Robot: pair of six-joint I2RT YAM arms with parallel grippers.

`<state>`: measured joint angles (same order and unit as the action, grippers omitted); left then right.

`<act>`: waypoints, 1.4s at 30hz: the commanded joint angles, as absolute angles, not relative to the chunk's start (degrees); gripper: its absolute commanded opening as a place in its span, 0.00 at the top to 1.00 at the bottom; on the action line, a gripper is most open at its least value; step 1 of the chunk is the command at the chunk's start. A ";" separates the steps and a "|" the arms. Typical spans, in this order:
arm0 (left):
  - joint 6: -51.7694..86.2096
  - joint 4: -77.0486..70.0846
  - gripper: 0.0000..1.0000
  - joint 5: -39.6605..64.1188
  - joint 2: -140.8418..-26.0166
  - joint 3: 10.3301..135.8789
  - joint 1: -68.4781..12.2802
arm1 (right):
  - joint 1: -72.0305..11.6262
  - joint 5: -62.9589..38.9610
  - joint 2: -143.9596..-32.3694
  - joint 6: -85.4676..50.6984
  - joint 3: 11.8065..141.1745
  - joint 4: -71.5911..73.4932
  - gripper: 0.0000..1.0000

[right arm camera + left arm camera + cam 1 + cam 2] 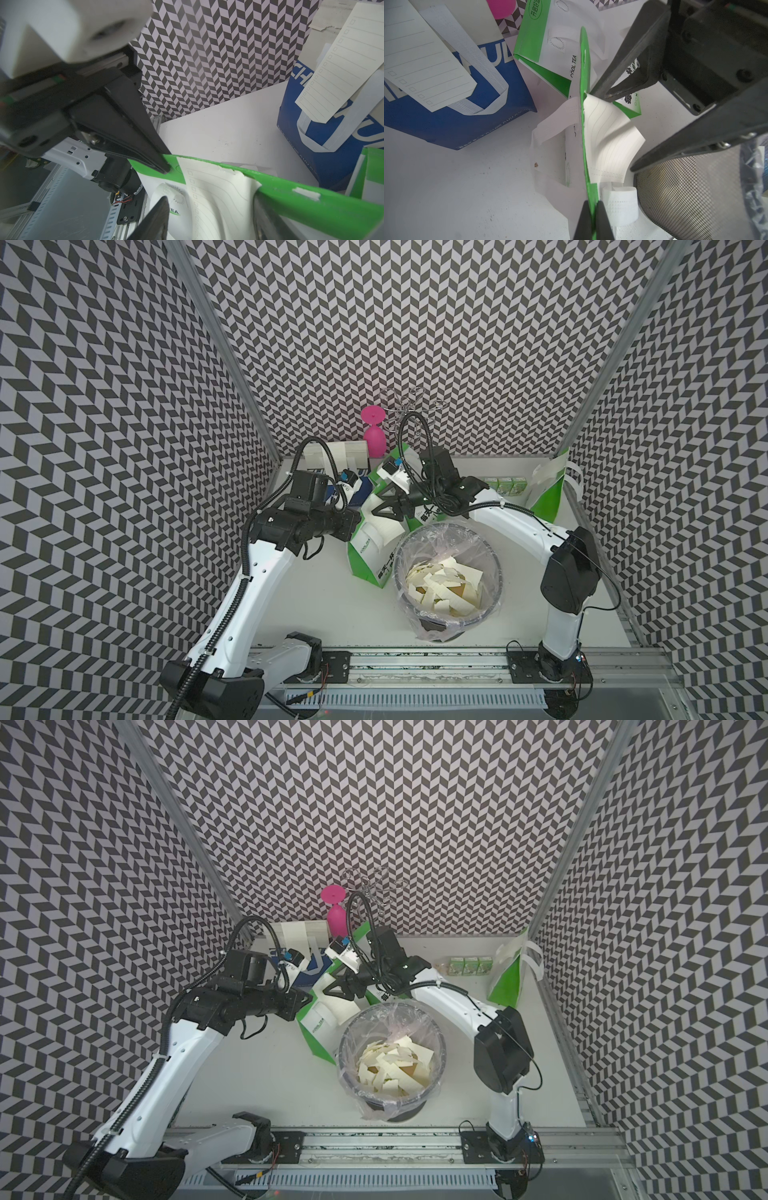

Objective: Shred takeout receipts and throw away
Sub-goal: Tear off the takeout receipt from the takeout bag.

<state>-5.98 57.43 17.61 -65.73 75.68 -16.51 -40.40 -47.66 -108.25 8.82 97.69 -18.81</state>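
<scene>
The green-and-white bag [365,556] in front of me reads "COOL TEA" in black down its white face, with larger black Chinese characters lower on that face that my right arm partly hides. A second green bag [533,41] just behind it carries a green oval printed 开启好运. Far left stands a blue bag [467,128] with big white letters, of which I can read only "UL" from my left wrist and "CH" from my right.

My left pincer [592,205] is pressed together on the green top edge of the COOL TEA bag, the rim sandwiched between both pads. My right pincer [211,198] is spread, one finger on each side of the receipt [610,141] that hangs from that same rim; I cannot tell whether either finger touches the paper.

That receipt is a cream slip, ruled with thin grey lines and a column of small empty checkboxes down one side, and it curls away from the bag. A second receipt [425,62] of the same ruled pattern lies flat across the blue bag. Ragged cream scraps [446,589] lie heaped in the plastic-lined bin [497,572], near centre, just right of the held bag
</scene>
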 commanded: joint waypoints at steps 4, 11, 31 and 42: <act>-7.39 55.81 1.00 18.63 -65.73 76.73 -17.60 | -41.53 -51.90 -109.96 9.77 99.73 -18.87 0.46; -7.14 55.55 1.00 18.43 -65.87 76.82 -18.28 | -42.07 -51.26 -110.74 8.96 100.20 -18.37 0.62; -3.97 58.24 1.00 12.36 -65.39 74.91 -18.63 | -42.10 -49.34 -100.75 10.37 90.77 -4.46 1.00; -2.88 59.25 1.00 9.81 -65.92 75.15 -18.37 | -39.92 -49.97 -93.48 6.01 82.51 7.31 1.00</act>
<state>-3.51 56.82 13.65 -65.34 75.05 -18.79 -40.91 -48.25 -98.54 7.16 82.48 -3.36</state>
